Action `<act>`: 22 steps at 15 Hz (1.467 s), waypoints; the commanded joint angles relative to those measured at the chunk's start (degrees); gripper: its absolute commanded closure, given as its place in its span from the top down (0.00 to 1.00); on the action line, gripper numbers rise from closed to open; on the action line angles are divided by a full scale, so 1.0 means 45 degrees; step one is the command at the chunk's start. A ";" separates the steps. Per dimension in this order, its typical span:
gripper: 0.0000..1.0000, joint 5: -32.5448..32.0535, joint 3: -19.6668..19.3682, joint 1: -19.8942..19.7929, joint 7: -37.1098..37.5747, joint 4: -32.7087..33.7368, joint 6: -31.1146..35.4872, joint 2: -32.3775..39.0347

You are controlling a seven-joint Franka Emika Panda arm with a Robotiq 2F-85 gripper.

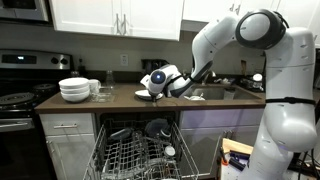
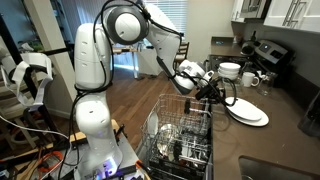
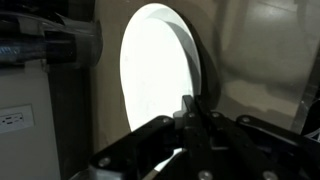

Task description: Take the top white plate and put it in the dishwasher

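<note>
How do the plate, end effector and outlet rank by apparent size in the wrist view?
1. end effector, though closeness to the camera inflates it
2. plate
3. outlet, partly cut off

The tool [image 3: 190, 108] pinches the rim of the white plate [image 3: 157, 75], lying flat on another plate.

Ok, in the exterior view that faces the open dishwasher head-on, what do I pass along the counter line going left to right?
Left to right: stove → stacked white bowls → gripper, shut on the top white plate → robot's white body.
</note>
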 commanded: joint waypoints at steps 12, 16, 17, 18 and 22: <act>0.02 -0.1210 0.0228 0.0626 -0.0187 -0.1709 -0.1594 -0.2243; 0.02 -0.1563 0.0348 0.0749 -0.0148 -0.1941 -0.2017 -0.2506; 0.02 -0.1535 0.0381 0.0768 -0.0183 -0.2011 -0.2066 -0.2560; 0.01 -0.1328 0.0413 0.0782 -0.0340 -0.2108 -0.2039 -0.2642; 0.02 -0.1118 0.0527 0.0921 -0.0378 -0.2570 -0.2093 -0.3025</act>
